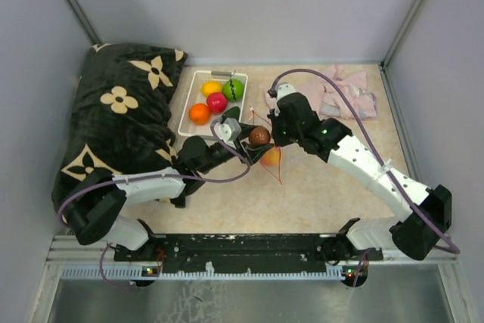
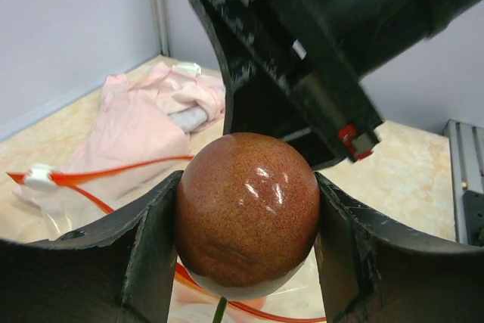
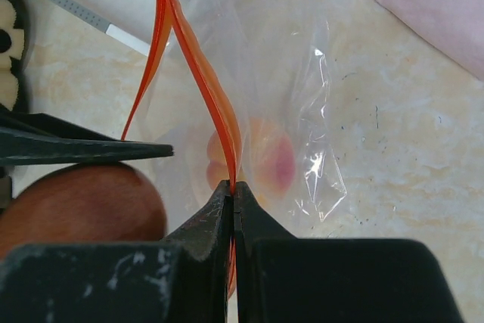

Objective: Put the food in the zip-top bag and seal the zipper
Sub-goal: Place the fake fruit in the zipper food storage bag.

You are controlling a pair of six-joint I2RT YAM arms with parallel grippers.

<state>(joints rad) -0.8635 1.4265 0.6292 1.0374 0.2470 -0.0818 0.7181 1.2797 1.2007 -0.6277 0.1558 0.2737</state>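
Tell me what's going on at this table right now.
The left tool grips a brown toy fruit right at the clear bag's mouth. The right tool is shut on the bag's red-orange zipper strip, pinching it. One peach piece already lies inside the bag. In the white basket sit yellow, green, red and orange pieces.

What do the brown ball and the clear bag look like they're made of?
Brown ball: probably hard plastic, glossy; sharp highlights on a speckled skin. Bag: thin clear plastic film; it crinkles, glints, and a peach piece shows through. Its red-orange strip looks like stiffer plastic.
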